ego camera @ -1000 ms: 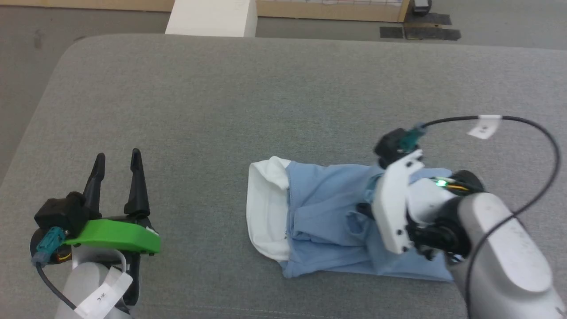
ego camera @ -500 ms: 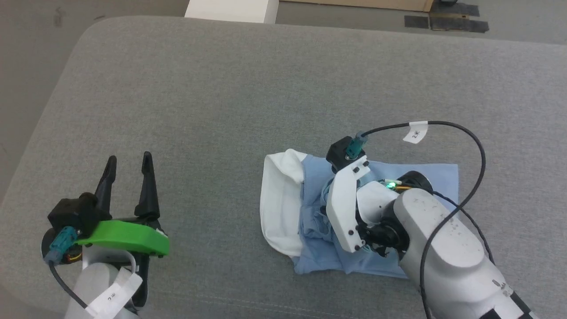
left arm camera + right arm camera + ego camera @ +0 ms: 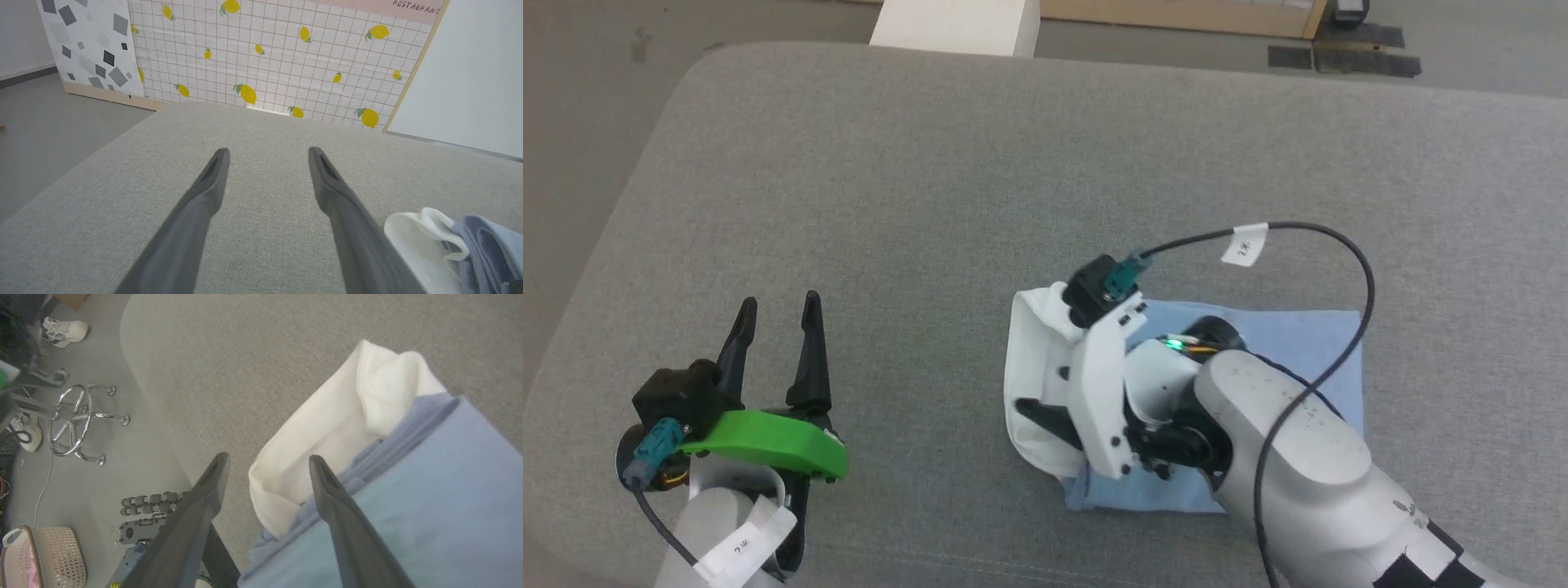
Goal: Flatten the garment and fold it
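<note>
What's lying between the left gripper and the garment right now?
Nothing. In the head view, only bare grey tabletop lies between the left gripper and the garment.

One garment [image 3: 1290, 335], two end effectors [image 3: 778, 300] [image 3: 268, 457], one basket [image 3: 45, 555]

Likely a test lab, lemon-print backdrop panel [image 3: 265, 61], grey padded table [image 3: 931, 204]

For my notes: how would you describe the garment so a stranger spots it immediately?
Start at the big grey padded surface. On its near right part lies the garment, a folded light-blue rectangle under the open right gripper. Its white end, facing left, sets it apart.
</note>
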`<state>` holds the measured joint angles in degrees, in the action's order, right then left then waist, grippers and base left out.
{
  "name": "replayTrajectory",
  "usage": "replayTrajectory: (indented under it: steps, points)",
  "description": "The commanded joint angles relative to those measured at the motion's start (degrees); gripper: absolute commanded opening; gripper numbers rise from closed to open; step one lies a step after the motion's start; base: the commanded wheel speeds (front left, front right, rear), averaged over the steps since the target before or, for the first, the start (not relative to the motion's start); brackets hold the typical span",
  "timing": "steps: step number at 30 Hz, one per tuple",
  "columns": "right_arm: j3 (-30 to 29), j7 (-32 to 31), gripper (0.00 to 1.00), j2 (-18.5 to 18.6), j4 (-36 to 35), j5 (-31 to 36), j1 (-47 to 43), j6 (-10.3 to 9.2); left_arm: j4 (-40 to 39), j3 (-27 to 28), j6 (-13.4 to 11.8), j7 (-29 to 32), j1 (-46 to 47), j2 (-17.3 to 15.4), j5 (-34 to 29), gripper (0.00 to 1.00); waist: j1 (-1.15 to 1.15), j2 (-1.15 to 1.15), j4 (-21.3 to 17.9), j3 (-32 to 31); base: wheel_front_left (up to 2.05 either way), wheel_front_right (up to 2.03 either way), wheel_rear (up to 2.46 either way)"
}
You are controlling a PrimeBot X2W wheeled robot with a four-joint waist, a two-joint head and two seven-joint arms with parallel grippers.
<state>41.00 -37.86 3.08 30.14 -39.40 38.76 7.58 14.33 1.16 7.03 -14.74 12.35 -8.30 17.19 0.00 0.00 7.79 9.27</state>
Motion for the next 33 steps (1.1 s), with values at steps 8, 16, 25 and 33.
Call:
replayTrajectory:
  steps: [8,16,25,33]
  points:
    - [2.3,7.6,1.0,-0.2,-4.7,-4.6,4.7,-0.09,0.5,0.0,0.3,-0.3,-1.2,-0.8,-0.2,1.0,0.0,0.0,-3.7,-5.0,0.0,0.0,0.0]
    - [-8.1,24.8,1.0,4.2,-8.8,-0.6,5.1,-0.09,-0.2,1.0,-1.1,-0.3,-3.3,-0.9,-0.3,1.0,0.0,0.0,-8.0,-9.1,0.0,0.0,0.0]
    - [-26.1,47.6,1.0,10.6,-12.7,9.3,-4.3,-0.09,-1.5,1.2,-2.4,-0.2,-5.3,-0.9,-0.3,1.0,0.0,0.0,-10.4,-11.0,0.0,0.0,0.0]
    - [-41.8,52.4,1.0,7.6,-15.3,17.4,-17.8,-0.09,-1.6,0.2,-3.2,-0.2,-6.1,-0.5,-0.8,1.0,0.0,0.0,-10.5,-11.4,0.0,0.0,0.0]
